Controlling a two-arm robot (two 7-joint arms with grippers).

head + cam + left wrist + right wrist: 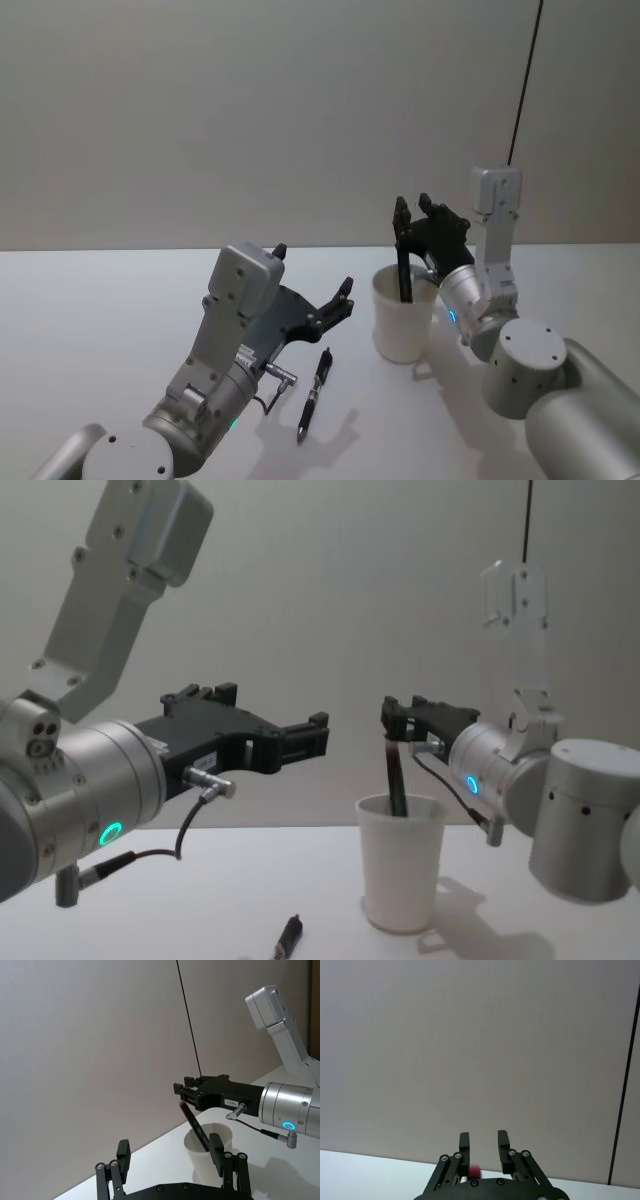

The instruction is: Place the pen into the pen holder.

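Right pincer (412,202), parted, over near-upright pen (404,265) in pen holder (400,335).

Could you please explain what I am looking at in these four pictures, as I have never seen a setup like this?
This is a robot with two metal arms, each ending in a black two-fingered gripper. The head view looks down from the robot's head, the chest view looks across the table from lower down, and each wrist view is taken from a camera on one arm. On the white table stands a white paper cup, used as the pen holder. One dark pen leans inside it, its top end just under the right gripper, whose fingers are apart. A second pen lies flat on the table nearer the robot, close to the left gripper, which is open and holds nothing.
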